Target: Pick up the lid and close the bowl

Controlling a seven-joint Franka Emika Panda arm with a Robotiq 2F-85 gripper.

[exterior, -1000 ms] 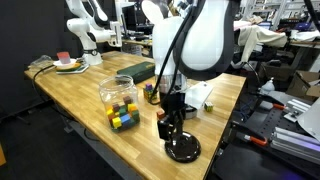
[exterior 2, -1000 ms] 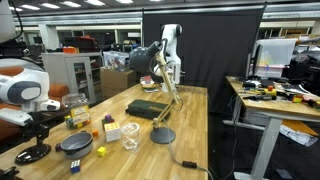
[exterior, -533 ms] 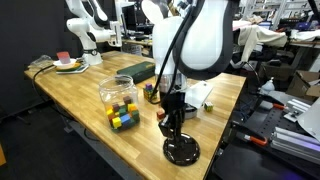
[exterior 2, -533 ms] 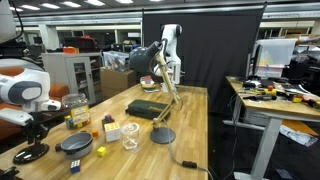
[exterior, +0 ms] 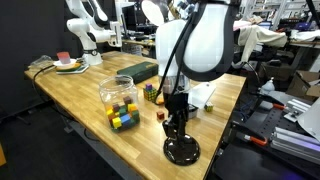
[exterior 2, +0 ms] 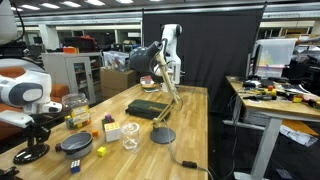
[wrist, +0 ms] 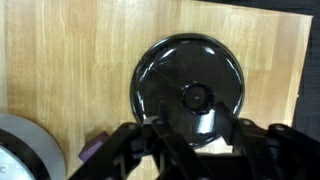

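The lid (wrist: 190, 92) lies flat on the counter (exterior: 80, 95), right under the pincer (wrist: 195, 138). In the wrist view we see its small knob (wrist: 196, 96) just ahead of the pincer's tips. The pincer is partly open and holds nothing. It hangs a little above the lid and does not touch it. A second ago the pincer (exterior: 176, 128) stood a bit off to one side of the lid (exterior: 182, 151) in an exterior view. Now it has slid across only a little. It looks about as high as before, and the lid has moved slightly. We think this means the lining-up is almost done, and going down to grab the knob comes next. The bowl (exterior 2: 76, 146) waits well apart from the pincer, with no lid on it. The tub of coloured blocks (exterior: 119, 102) stands near the pincer, off to one side, and has not moved.
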